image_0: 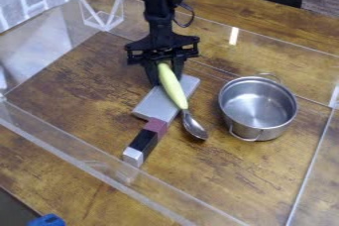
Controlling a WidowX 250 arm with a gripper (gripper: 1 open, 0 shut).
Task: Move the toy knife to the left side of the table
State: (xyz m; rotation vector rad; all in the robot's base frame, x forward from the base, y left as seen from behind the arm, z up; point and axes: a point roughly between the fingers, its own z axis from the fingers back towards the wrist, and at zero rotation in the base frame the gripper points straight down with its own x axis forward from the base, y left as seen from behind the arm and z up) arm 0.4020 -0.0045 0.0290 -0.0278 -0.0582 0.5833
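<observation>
Looking across the brown table [66, 91], I see the steel pot [257, 108], and beside it the dark claw [159, 59] low over the far end of the toy knife [163, 99], too crowded there for me to tell whether its fingers are apart or pinching. The knife lies near the pot, the yellow-handled spoon [172, 85] across its blade. It looks light and stiff, the flat blade probably slippery, so I'd grip the blocky handle [145, 141].

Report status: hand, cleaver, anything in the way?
Hand over the blade's far end, grip unclear. Toy cleaver on the table, not at the left side. Yellow-handled spoon lying across the blade, in the way.
</observation>
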